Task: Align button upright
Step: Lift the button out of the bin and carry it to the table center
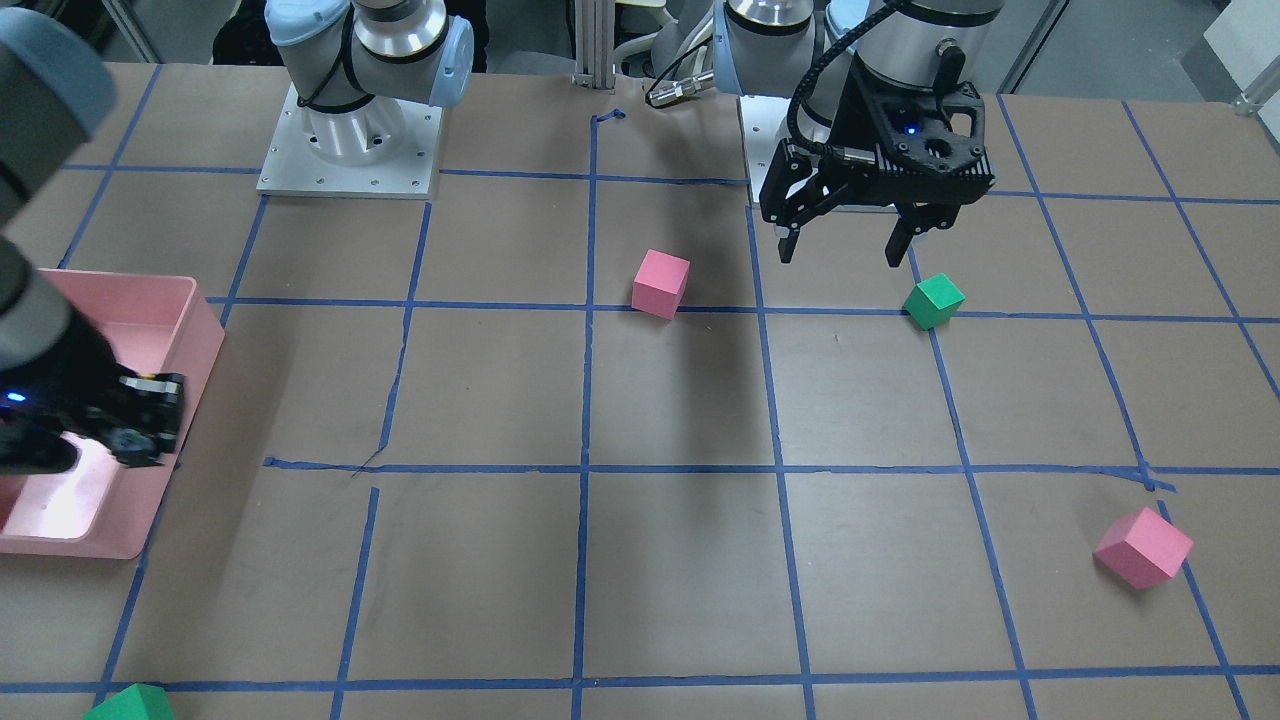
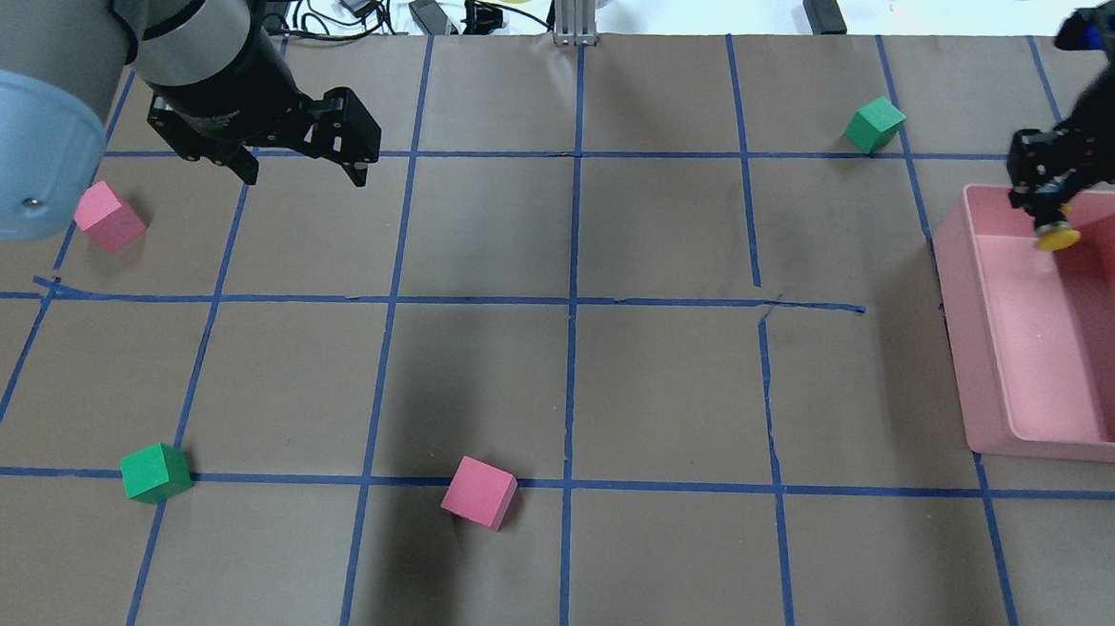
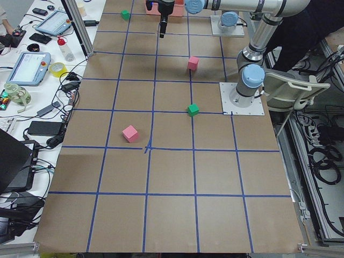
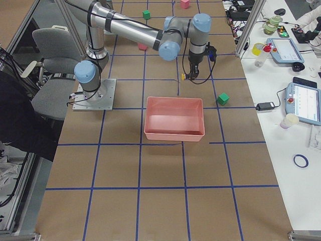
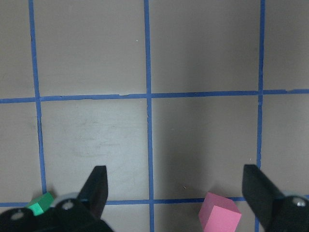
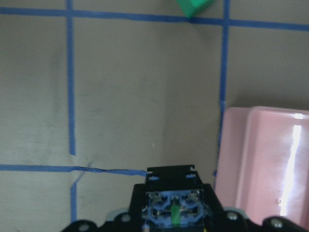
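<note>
Right gripper (image 2: pixel 1049 222) clamped the yellow-capped black push-button (image 2: pixel 1058 239) by the pink plastic tray's (image 2: pixel 961 305) rim, frame right in the overhead view; left gripper (image 2: pixel 304 174) gaped empty.

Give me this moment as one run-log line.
right gripper: shut on button, raised near pink bin | left gripper: open, empty, above table

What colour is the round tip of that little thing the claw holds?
Yellow: the round cap of the button shows best in the overhead view.
</note>
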Robot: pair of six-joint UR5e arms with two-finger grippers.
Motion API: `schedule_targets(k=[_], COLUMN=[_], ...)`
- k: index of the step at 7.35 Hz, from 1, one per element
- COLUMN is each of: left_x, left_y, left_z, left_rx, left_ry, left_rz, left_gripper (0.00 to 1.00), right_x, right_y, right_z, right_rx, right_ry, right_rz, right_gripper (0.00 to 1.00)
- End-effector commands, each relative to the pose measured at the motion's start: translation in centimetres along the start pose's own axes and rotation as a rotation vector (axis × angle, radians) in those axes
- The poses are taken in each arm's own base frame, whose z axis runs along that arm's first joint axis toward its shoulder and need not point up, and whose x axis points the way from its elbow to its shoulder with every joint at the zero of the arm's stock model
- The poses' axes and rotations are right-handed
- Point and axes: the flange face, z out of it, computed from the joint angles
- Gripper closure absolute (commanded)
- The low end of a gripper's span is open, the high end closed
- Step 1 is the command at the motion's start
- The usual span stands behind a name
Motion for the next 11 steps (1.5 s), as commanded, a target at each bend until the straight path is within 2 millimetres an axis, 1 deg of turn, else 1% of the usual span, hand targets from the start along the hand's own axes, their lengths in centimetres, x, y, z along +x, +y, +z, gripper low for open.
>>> schedule_targets(k=[1, 2, 3, 4, 5, 6, 7, 8, 9, 10, 11], left_x=[0.0, 0.0, 0.0, 0.0, 0.0, 0.0, 0.0, 0.0, 0.0, -0.1, -0.5], left_y=[0.0, 0.0, 0.0, 0.0, 0.0, 0.0, 0.0, 0.0, 0.0, -0.1, -0.3], left_z=[0.0, 0.0, 0.0, 0.0, 0.0, 0.0, 0.1, 0.1, 0.0, 0.0, 0.3], left_rx=[-0.001, -0.001, -0.001, -0.001, -0.001, -0.001, -0.003, -0.003, -0.001, 0.000, -0.004], left_ry=[0.002, 0.002, 0.002, 0.002, 0.002, 0.002, 0.002, 0.002, 0.002, 0.000, -0.004], left_rz=[0.000, 0.000, 0.000, 0.000, 0.000, 0.000, 0.000, 0.000, 0.000, 0.000, -0.010], left_gripper=[0.00, 0.00, 0.00, 0.00, 0.00, 0.00, 0.00, 0.00, 0.00, 0.00, 0.00], right_x=[-13.4, -17.8, -22.5, -26.2, -28.7, -31.3, -33.3, -34.4, -35.3, -35.6, -35.6], right_y=[-3.4, -4.5, -5.3, -5.6, -5.3, -5.0, -5.0, -4.9, -4.8, -5.0, -5.0], right_z=[2.2, 4.3, 7.0, 9.7, 10.3, 11.8, 14.1, 16.0, 16.5, 18.2, 18.6], right_rx=[-0.006, -0.015, -0.011, -0.011, -0.003, 0.000, 0.016, 0.013, 0.026, 0.019, 0.022], right_ry=[-0.011, -0.043, -0.098, -0.105, -0.110, -0.112, -0.118, -0.121, -0.131, -0.147, -0.149], right_rz=[0.002, 0.025, 0.053, 0.050, 0.052, 0.021, 0.022, 0.010, -0.001, -0.003, -0.003], right_gripper=[1.00, 1.00, 1.00, 1.00, 1.00, 1.00, 1.00, 1.00, 1.00, 1.00, 1.00])
